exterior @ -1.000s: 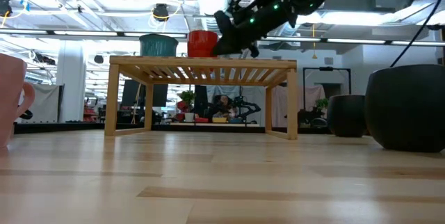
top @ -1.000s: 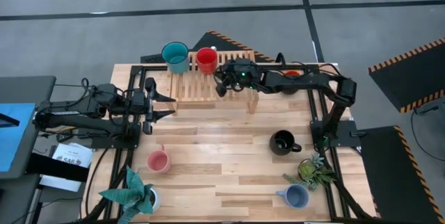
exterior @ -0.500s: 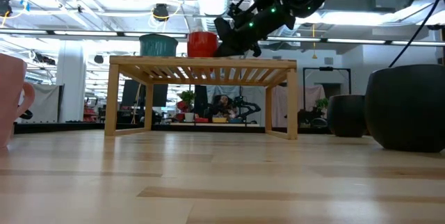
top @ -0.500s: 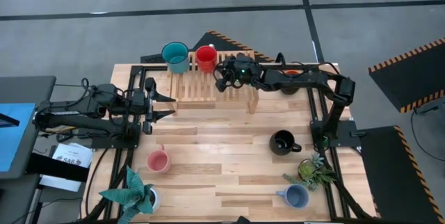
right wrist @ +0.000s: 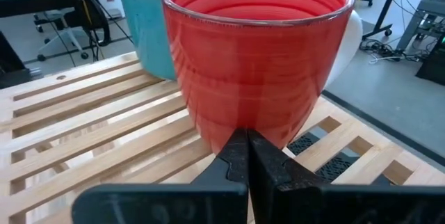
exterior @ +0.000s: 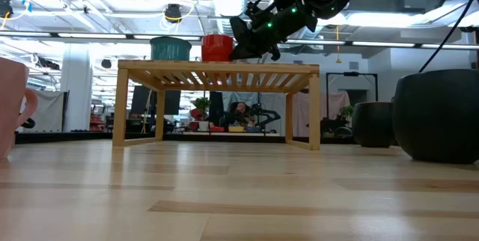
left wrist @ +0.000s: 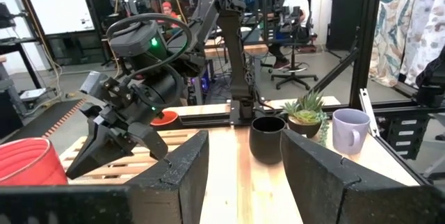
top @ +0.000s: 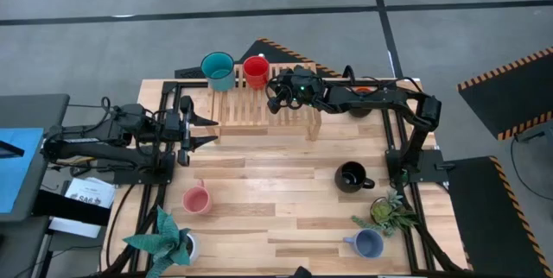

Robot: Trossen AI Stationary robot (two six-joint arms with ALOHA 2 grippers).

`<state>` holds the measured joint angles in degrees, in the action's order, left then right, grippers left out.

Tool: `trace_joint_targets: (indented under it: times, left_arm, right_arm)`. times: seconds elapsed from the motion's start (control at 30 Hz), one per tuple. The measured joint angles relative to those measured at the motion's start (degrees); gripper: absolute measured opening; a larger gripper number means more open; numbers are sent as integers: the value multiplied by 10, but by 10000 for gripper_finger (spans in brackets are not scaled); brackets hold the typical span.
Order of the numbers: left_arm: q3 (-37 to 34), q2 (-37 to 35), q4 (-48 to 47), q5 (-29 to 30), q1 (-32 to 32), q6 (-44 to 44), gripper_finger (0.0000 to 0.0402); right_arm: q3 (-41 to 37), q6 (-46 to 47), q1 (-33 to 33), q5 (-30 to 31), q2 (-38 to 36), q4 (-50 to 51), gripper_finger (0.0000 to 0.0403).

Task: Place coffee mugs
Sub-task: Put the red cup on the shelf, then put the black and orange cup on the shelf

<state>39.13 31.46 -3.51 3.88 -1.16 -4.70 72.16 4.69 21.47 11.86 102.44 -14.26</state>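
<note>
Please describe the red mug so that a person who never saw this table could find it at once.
Look for the slatted wooden rack at the far side of the table. Two mugs stand side by side on its back edge, next to the right claw. The red mug is the one nearer that claw; its neighbour is the teal mug.

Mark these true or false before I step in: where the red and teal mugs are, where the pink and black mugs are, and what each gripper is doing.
1. The red mug stands on the slatted wooden rack beside the teal mug. True.
2. The right gripper is shut on the black mug. False: its fingers are shut, empty, beside the red mug.
3. The pink mug is on the rack. False: it is on the table.
4. The left gripper is open, empty. True.
</note>
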Motion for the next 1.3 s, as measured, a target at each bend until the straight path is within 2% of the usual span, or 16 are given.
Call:
trace_joint_targets:
  times: [0.57,0.87,0.97,1.1,1.3]
  left_arm:
    - [0,0,5,18,0,15,165]
    - [0,0,4,28,0,22,165]
    - [0,0,4,29,0,22,165]
    - [0,0,4,29,0,22,165]
    - [0,0,4,28,0,22,165]
  right_arm:
    - [0,30,15,0,0,-21,16]
    - [-1,33,23,1,1,10,16]
    - [0,10,22,1,-1,40,16]
    - [-1,-15,23,0,-29,135,20]
    - [-48,-41,9,1,-138,267,27]
